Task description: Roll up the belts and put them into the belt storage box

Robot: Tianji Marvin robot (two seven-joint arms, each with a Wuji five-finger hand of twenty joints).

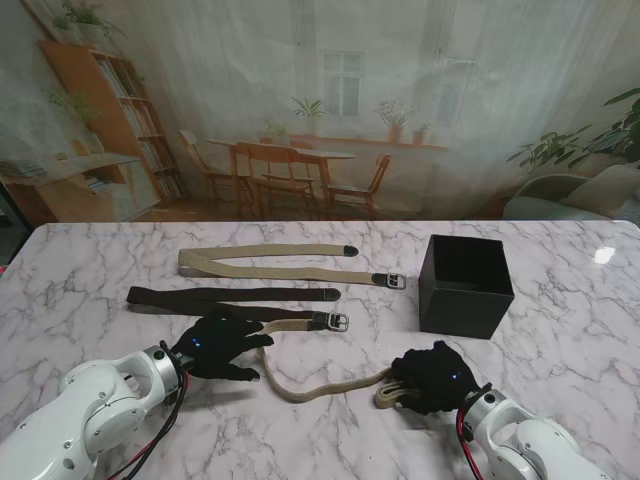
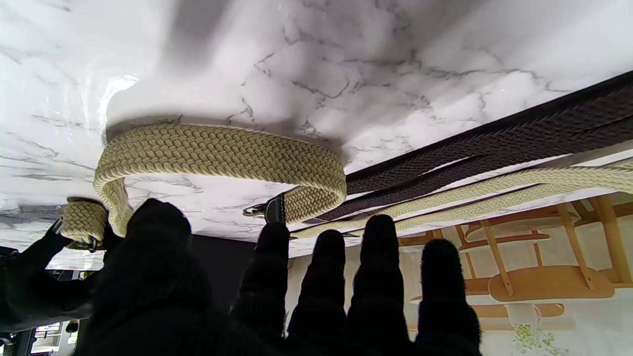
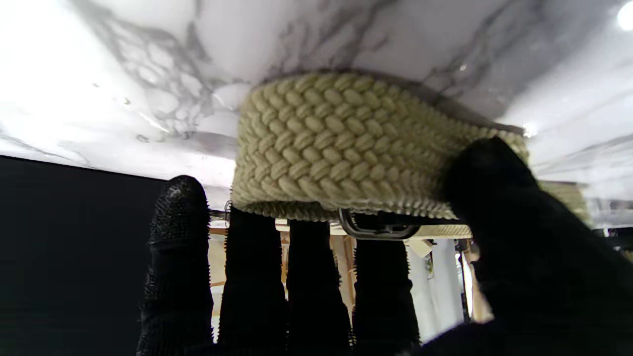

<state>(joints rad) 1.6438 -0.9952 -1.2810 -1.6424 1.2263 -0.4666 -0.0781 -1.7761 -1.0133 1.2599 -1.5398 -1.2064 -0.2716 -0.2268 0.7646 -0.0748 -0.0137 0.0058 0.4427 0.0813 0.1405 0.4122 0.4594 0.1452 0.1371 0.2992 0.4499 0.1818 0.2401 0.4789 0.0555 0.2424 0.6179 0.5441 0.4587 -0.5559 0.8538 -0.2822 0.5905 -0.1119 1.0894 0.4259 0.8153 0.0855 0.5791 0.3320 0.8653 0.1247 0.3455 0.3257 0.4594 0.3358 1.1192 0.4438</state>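
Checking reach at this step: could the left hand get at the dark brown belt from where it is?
Probably yes. The left hand lies open just nearer to me than the dark brown belt; only the beige belt being rolled crosses beside its fingers.

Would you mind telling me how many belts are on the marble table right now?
3. A beige woven belt lies folded farthest from me, a dark brown woven belt just nearer, and a third beige braided belt curves between both hands, partly rolled in the right hand.
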